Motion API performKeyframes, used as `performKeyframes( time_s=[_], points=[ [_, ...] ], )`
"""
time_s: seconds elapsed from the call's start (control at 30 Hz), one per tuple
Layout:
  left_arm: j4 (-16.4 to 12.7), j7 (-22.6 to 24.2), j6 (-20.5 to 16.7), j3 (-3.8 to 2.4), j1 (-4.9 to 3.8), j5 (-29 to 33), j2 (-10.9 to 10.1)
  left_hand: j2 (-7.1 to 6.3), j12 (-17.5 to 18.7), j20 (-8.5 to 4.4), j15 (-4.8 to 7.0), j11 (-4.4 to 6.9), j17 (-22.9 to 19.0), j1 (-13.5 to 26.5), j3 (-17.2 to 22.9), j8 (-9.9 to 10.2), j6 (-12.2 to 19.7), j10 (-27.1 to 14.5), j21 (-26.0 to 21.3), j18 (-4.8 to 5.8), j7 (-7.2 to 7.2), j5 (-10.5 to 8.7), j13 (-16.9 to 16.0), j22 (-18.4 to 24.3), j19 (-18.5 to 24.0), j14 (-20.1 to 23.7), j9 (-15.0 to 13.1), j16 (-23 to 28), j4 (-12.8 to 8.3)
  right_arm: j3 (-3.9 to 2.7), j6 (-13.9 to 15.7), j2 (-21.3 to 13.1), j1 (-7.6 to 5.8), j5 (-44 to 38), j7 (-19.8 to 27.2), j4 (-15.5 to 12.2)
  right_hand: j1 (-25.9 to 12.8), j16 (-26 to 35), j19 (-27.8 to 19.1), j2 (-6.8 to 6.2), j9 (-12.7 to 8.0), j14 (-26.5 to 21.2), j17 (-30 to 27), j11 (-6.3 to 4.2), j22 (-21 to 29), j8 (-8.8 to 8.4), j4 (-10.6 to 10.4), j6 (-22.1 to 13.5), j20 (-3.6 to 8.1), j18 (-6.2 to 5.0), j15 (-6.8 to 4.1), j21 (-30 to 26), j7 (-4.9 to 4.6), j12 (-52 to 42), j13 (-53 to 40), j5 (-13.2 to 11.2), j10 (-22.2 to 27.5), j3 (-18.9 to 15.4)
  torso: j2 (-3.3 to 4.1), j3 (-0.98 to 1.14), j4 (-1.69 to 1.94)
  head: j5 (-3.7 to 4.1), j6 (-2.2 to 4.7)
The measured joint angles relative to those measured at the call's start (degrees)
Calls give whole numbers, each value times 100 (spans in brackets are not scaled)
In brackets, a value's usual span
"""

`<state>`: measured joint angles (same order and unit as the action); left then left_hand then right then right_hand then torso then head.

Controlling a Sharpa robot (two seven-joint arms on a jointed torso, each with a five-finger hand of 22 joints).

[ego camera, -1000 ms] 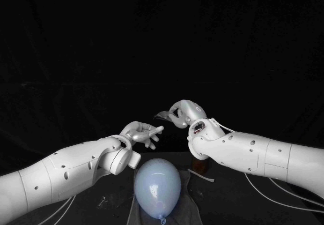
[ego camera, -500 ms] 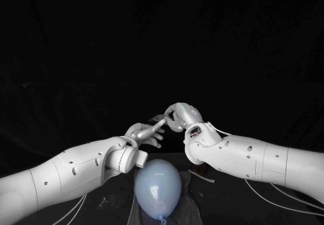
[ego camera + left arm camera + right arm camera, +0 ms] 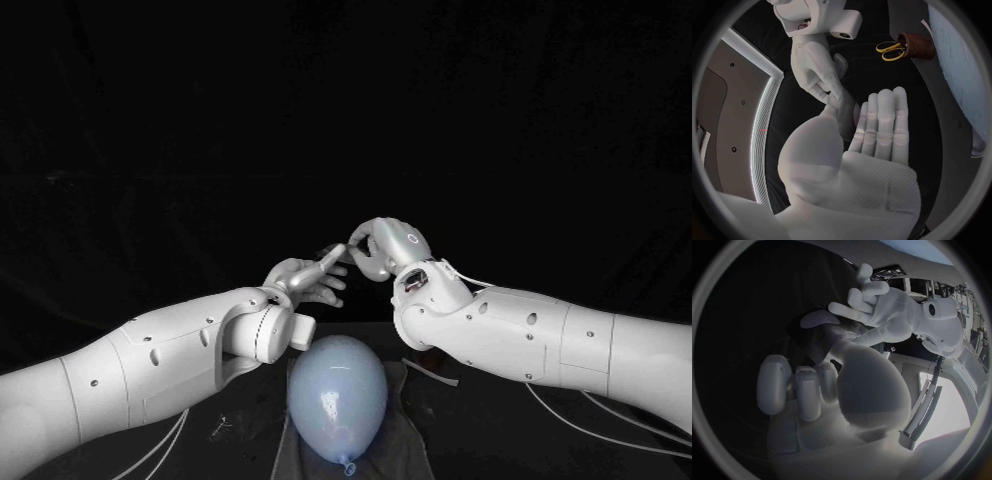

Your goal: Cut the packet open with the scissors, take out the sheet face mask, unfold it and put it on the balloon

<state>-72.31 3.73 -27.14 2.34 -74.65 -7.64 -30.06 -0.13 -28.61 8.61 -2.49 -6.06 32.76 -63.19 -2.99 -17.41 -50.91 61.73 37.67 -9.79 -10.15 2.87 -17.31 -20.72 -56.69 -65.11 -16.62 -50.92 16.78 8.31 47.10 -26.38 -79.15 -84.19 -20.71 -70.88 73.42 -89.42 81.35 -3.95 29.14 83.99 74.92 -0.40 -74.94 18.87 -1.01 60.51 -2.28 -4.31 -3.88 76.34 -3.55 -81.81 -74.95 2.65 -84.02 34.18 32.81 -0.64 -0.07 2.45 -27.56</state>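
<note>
both hands are up off the tabletop (image 3: 464,442) with fingertips touching: left hand (image 3: 307,277) has its fingers (image 3: 879,120) straight and close together, thumb raised opposite, narrow gap. right hand (image 3: 378,246) has fingers (image 3: 798,385) curled, thumb out. there's a dark flat piece (image 3: 811,342) right where they meet, can't tell if either actually holds it. balloon (image 3: 336,392) lies below the fingers, scissors (image 3: 891,50) stand in a brown holder (image 3: 916,46) below the right wrist
</note>
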Motion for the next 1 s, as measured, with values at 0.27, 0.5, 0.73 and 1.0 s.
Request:
performKeyframes(
  time_s=[0.27,0.5,0.73,1.0],
  points=[
    [-14,54,-16,-1,0,61,-30,623,49,19,53,72,-60,-1411,1091,-53,-44,-72,0,4,45,0,103,14,19,73,-23,0,-61,0,1,-9,11,-46,-25,-28,-22,-6,21,-23,0,-8,3,0,-1,0,0,-1,22,1,8,5,-1,1,0,-1,1,0,-3,-1,3,-2,-2],
    [-26,70,-31,-1,0,86,-43,-282,228,-62,74,95,-113,-1905,3467,-222,-173,79,155,8,105,22,354,-79,101,95,-41,0,-220,1,1,-11,16,-61,-40,-23,-45,-14,21,-45,0,-8,3,0,0,67,0,-2,22,2,8,31,-1,7,3,-2,1,0,-3,0,1,-5,-16],
    [-34,82,-50,-2,-2,87,-60,-542,232,-162,143,166,-148,-1698,4239,-544,-285,313,622,15,173,-22,450,-408,270,23,-191,0,-613,1,-4,-6,19,-61,-49,6,-50,-12,21,-51,0,-8,-1,0,4,90,0,-3,22,2,8,31,-2,10,4,-3,2,-1,-3,4,1,-9,-38],
    [-52,113,-58,-2,-2,65,-66,-496,252,-132,155,156,-150,-1308,4532,-706,-294,405,848,17,185,-26,505,-601,461,8,-192,0,-905,-4,-43,14,20,-36,-61,44,-41,-9,20,-43,0,-8,-1,1,2,124,16,-14,21,3,9,31,-7,17,1,-14,20,14,-1,4,-4,-6,-66]
  ],
)
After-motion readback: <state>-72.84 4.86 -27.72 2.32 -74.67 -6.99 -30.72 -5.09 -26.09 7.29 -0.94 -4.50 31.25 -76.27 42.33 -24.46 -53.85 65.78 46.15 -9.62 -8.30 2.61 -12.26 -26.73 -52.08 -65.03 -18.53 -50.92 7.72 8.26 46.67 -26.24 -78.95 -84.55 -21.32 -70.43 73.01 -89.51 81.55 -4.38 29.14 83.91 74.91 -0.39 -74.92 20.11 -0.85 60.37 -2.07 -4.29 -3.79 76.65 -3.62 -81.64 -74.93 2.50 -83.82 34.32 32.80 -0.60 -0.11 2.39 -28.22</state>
